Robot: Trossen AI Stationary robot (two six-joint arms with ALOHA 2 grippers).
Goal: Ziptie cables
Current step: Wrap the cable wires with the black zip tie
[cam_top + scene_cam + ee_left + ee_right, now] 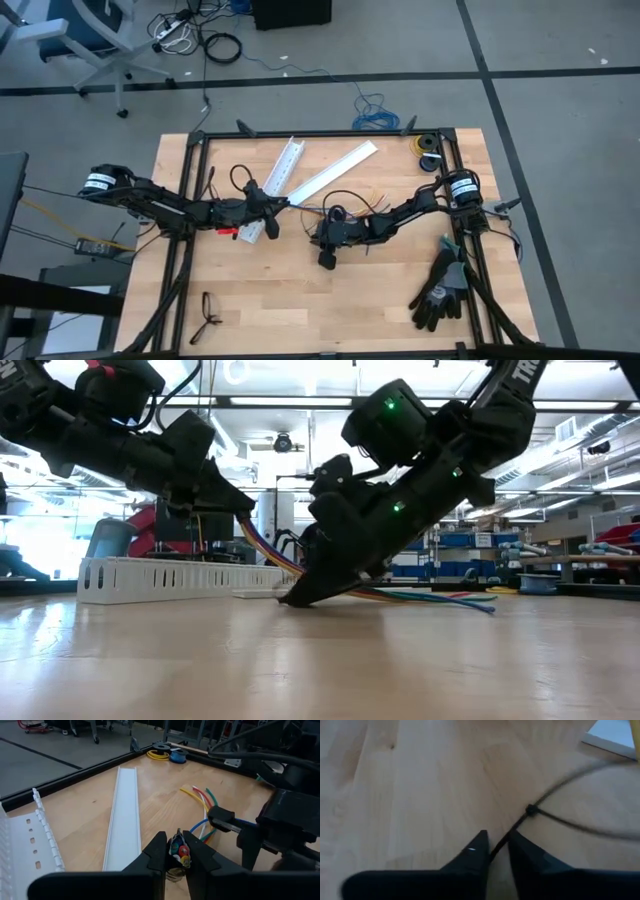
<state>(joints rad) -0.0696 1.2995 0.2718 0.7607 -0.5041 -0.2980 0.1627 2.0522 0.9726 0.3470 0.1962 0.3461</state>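
My right tool (496, 847) is pinched down on the ziptie (517, 826), low centre of the right wrist view. The strip runs up between the two fingers to its little head, and from there the band sweeps off toward the upper right in a loop, just over the counter (410, 780). I'd say that thing is featherweight and springy, stiff along its length but slick plastic, so it'll want to slide through the fingers. Holding it close to the head like this looks right to me, since the free tail would just flop if I grabbed further out.

My left tool (175, 854) is closed on the cables (179, 851), bottom centre of its wrist view, clamping the bundle end-on so I see the coloured wire ends between the fingers. Past the grip the yellow, red, white, green and blue strands fan out toward the middle right of that frame. Those are soft and limp and they'll splay anywhere they aren't squeezed, so the grip belongs where they're bunched, not on one strand.

In the high view the two tools sit near each other mid-frame, left one centre-left, right one just right of centre, cables strung between. The white duct (122, 815) lies just beyond the left tool, toward the upper right.
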